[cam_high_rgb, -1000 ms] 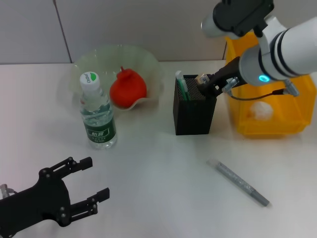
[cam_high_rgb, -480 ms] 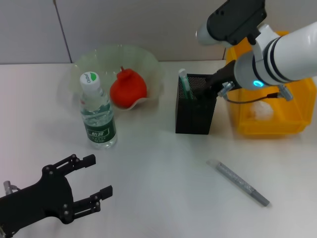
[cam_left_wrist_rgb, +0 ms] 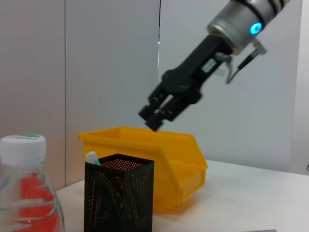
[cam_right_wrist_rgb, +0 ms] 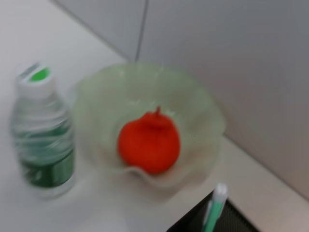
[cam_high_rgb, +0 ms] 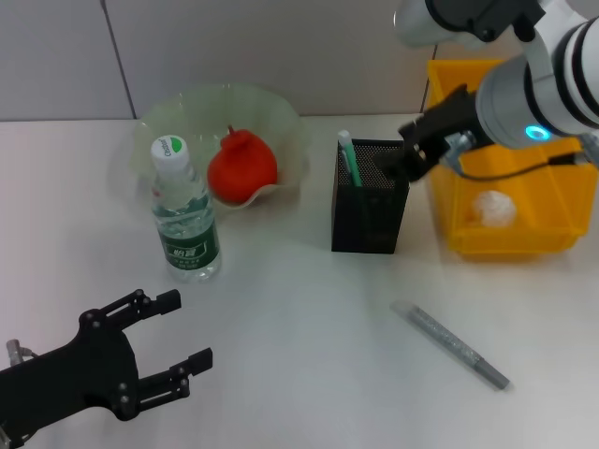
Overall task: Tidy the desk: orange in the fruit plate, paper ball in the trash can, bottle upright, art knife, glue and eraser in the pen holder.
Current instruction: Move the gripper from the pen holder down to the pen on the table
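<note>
The orange (cam_high_rgb: pixel 241 166) lies in the pale green fruit plate (cam_high_rgb: pixel 281 117). Beside the plate, the bottle (cam_high_rgb: pixel 184 217) stands upright. A black mesh pen holder (cam_high_rgb: pixel 369 210) holds the green-white glue (cam_high_rgb: pixel 348 157). My right gripper (cam_high_rgb: pixel 401 157) hangs just above the holder's right rim, open and with nothing in it; the left wrist view shows this right gripper (cam_left_wrist_rgb: pixel 153 120) over the holder (cam_left_wrist_rgb: pixel 119 198). The paper ball (cam_high_rgb: pixel 493 208) sits in the yellow trash can (cam_high_rgb: pixel 510 245). The grey art knife (cam_high_rgb: pixel 451 343) lies on the table. No eraser shows. My left gripper (cam_high_rgb: pixel 182 332) rests open at the front left.
In the right wrist view the bottle (cam_right_wrist_rgb: pixel 41 135), the orange (cam_right_wrist_rgb: pixel 149 142) and the glue (cam_right_wrist_rgb: pixel 215 208) appear together. The trash can stands close against the pen holder's right side. A grey wall backs the white table (cam_high_rgb: pixel 299 309).
My right gripper has lifted out of the pen holder and drawn back to the right; the small thing at its tips a second ago no longer shows. The left gripper shifted slightly.
</note>
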Tool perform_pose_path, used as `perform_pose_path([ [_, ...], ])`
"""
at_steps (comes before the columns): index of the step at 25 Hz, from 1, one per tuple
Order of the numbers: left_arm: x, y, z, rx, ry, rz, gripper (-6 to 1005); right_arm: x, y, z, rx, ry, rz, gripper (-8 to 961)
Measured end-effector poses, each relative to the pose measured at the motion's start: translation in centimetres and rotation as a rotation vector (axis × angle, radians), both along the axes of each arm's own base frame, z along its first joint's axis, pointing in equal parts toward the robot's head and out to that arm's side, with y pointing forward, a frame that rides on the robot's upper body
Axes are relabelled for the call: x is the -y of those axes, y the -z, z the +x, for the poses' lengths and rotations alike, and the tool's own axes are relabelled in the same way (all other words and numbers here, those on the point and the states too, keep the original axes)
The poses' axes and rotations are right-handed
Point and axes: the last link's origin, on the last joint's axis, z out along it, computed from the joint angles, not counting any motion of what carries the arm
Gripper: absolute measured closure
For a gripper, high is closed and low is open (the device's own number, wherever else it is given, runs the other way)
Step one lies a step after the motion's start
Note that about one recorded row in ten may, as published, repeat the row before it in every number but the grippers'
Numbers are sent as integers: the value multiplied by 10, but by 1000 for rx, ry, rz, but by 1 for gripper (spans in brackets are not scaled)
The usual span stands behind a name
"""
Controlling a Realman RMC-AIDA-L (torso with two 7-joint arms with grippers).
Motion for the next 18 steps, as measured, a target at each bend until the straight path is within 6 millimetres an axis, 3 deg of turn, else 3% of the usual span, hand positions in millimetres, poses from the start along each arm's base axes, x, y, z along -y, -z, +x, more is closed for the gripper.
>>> perform_pose_path([
  [9, 0, 0, 0, 1, -10, -6, 201, 34, -4, 15, 115, 171, -149, 519],
  [13, -2, -2, -1, -3, -13, 0, 201, 35, 6, 30, 155, 235, -198, 519],
  [18, -6, 0, 0, -13, -14, -1, 201, 22, 27, 58, 185, 324, -239, 522],
])
